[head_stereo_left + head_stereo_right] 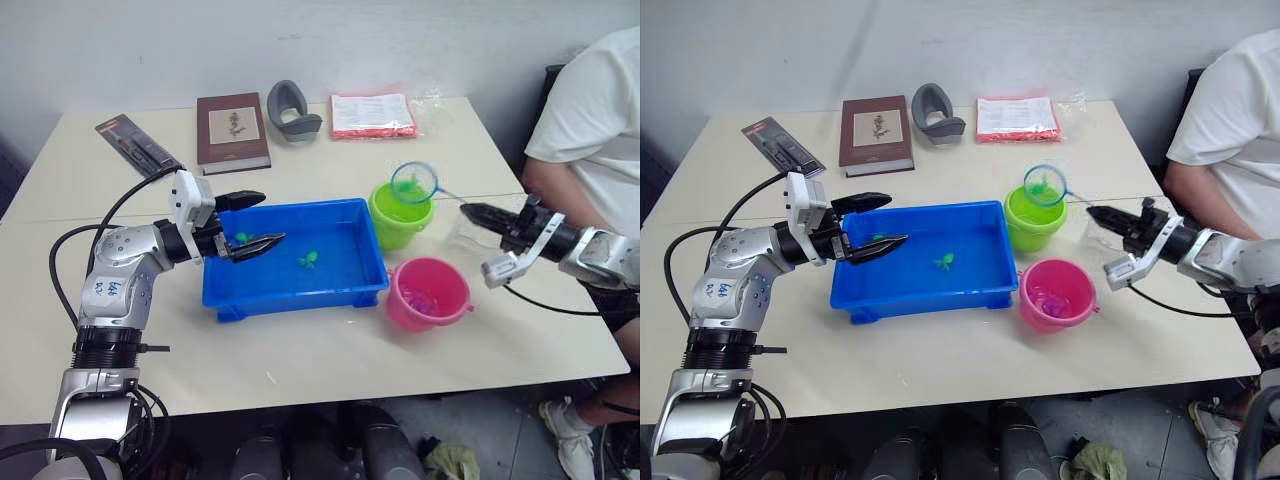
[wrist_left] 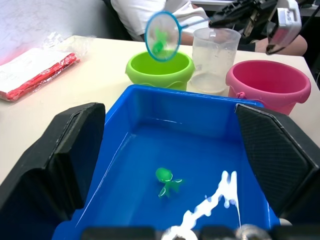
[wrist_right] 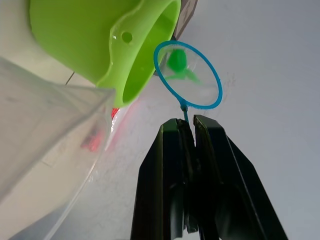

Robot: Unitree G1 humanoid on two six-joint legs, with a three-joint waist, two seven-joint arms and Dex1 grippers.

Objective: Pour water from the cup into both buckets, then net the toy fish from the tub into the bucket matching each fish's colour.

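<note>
Our right gripper (image 1: 468,210) clamps the net (image 1: 414,182) handle; its long axis runs leftward, hoop with a green fish (image 3: 177,62) over the green bucket (image 1: 400,222). Our left gripper (image 1: 262,220) hangs open over the tub (image 1: 296,290).

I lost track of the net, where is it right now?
The net hangs over the green bucket with a green fish in it, its handle clamped in the right tool, right of the blue tub.

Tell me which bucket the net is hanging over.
The green bucket: the net, with a green fish in it, is above its mouth. The pink bucket sits nearer the robot.
</note>
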